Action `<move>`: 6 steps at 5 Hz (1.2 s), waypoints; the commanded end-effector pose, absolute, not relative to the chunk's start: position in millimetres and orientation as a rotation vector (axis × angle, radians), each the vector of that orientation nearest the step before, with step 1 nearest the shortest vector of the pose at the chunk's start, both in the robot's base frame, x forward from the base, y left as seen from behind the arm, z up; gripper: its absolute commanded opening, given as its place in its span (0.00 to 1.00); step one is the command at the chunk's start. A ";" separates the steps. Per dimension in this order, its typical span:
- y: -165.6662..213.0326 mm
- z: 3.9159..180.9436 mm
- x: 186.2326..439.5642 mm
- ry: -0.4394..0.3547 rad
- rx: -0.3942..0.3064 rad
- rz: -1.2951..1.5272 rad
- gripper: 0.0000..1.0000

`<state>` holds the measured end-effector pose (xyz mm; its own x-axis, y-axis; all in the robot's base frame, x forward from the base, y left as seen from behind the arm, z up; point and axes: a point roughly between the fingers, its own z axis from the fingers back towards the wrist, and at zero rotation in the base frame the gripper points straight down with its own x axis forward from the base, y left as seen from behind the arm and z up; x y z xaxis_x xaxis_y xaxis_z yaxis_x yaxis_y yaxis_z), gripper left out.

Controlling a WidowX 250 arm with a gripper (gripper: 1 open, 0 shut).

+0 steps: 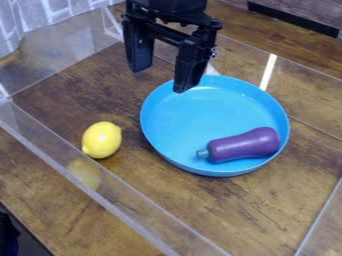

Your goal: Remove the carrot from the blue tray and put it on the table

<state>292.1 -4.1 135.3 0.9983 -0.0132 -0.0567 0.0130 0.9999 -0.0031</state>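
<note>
The carrot (243, 146), a small purple eggplant-like vegetable with a greenish stem tip at its left end, lies on its side in the right half of the blue tray (174, 115). The tray is a wide round shallow dish resting on the dark wooden table (80, 85). My black gripper (163, 68) hangs above the tray's far left rim, pointing down. Its two long fingers stand well apart with nothing between them, so it is open. The carrot is to the right of it and nearer the camera, apart from the fingers.
A yellow lemon (102, 139) sits on the table left of the tray. Clear acrylic walls (80, 185) edge the table along the near left side and the back. Bare wood shows at the left and far right.
</note>
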 end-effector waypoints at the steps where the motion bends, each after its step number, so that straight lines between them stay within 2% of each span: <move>1: -20.0 121.0 287.8 0.068 -0.003 -0.037 1.00; 3: -42.9 92.0 289.0 0.057 -0.009 -0.085 1.00; 5: -46.9 83.2 295.0 0.020 -0.007 -0.087 1.00; 6: -59.9 77.7 307.7 0.002 -0.013 -0.094 1.00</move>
<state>298.2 -55.4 62.6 0.9941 -0.0893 -0.0622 0.0890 0.9960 -0.0083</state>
